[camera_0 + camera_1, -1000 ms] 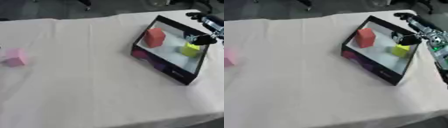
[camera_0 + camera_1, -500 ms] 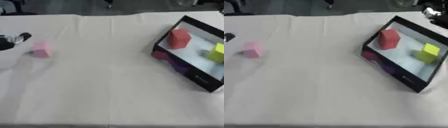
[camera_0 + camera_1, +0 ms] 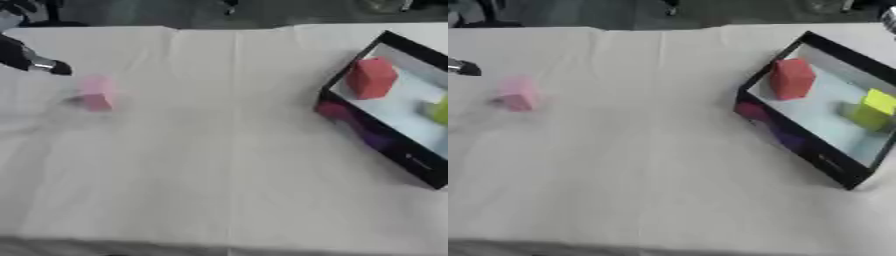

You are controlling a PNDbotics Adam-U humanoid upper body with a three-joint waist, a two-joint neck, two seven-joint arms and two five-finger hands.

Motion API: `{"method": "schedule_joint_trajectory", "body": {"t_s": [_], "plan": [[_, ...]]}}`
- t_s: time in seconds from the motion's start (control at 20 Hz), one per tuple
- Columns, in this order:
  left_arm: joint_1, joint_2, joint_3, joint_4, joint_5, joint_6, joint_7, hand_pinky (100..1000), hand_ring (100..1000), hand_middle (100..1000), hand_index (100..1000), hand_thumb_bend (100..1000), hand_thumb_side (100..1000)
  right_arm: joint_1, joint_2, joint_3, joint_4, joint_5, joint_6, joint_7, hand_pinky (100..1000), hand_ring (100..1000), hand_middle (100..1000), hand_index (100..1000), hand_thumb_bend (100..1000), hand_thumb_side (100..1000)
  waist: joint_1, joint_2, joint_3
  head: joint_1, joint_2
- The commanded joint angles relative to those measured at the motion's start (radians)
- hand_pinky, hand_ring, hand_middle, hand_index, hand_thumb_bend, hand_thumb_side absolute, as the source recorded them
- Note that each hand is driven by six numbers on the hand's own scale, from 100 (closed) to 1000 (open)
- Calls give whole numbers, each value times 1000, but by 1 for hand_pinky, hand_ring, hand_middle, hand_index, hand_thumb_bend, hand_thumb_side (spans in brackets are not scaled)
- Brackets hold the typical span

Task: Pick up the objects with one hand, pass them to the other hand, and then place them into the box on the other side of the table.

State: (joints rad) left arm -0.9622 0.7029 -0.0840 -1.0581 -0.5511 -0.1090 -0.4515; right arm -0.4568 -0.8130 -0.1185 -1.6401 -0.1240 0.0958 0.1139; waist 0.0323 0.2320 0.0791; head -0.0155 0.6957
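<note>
Camera has panned left since a second ago, so the whole scene sits further right in frame; the blocks and box themselves look unmoved on the table. Right hand, which was at the box a second ago over the yellow block, is now out of both views apart from a pale sliver at the top right edge of the right eye view, too little to identify. Left hand [image 3: 26,56] has come in from the upper left edge; only dark fingers and a bit of silver show, tips pointing toward the pink block [image 3: 95,93] but apart from it, nothing in its grasp. Can't tell how far the fingers are spread.

Pink block stands alone on the white tablecloth [image 3: 219,165] at the left side, well apart from the box.

Black box [image 3: 797,146] with a pale floor sits at the right side, turned at an angle. Red block [image 3: 791,78] stands at its left end. Yellow block [image 3: 873,108] is further right inside, apart from the red one.
</note>
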Motion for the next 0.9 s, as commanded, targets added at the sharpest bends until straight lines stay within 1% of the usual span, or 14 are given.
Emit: {"method": "schedule_joint_trajectory", "body": {"t_s": [0.05,0.15,0.25,0.3,0.4,0.5,0.55,0.7,0.75,0.9], "plan": [[-67,36,13,117,-76,-40,-118,846,817,785,882,930,245,-12,-22,-1,-32,-7,-5,0,973,1000,924,988,100,512,12,-31,-8,21,-1],[-102,29,30,179,-115,-58,-175,847,820,785,873,934,215,-17,-20,4,-39,-5,-6,4,973,1000,923,988,100,513,14,-25,-20,35,-9],[-128,22,44,227,-153,-65,-217,854,830,786,865,905,152,-22,-17,7,-43,-1,-5,8,973,1000,922,988,100,514,17,-19,-35,49,-17],[-141,17,53,251,-170,-65,-239,857,832,777,861,874,100,-25,-16,8,-45,1,-4,10,973,1000,921,987,100,516,19,-16,-42,57,-22],[-163,7,71,290,-187,-65,-274,860,830,762,854,806,100,-30,-13,11,-46,4,-3,13,974,1000,919,987,100,520,23,-10,-58,71,-30],[-178,0,82,316,-197,-60,-288,862,826,749,837,754,100,-34,-10,12,-47,6,-2,15,974,1000,918,987,100,523,28,-5,-69,80,-37],[-183,-3,84,324,-209,-56,-289,870,831,749,831,714,100,-36,-9,13,-46,7,-1,16,974,1000,916,986,100,525,29,-4,-73,82,-38],[-195,-15,88,341,-249,-48,-284,872,831,750,831,712,100,-40,-7,15,-45,8,1,17,974,1000,916,986,100,526,32,-1,-79,86,-41],[-197,-17,87,345,-260,-46,-283,889,844,756,832,686,100,-41,-6,15,-46,8,2,17,974,1000,911,984,100,527,32,0,-80,87,-43],[-216,-38,80,374,-391,-13,-269,897,851,763,834,686,100,-57,1,23,-49,7,3,22,974,1000,908,982,100,529,36,8,-95,99,-53]]}}
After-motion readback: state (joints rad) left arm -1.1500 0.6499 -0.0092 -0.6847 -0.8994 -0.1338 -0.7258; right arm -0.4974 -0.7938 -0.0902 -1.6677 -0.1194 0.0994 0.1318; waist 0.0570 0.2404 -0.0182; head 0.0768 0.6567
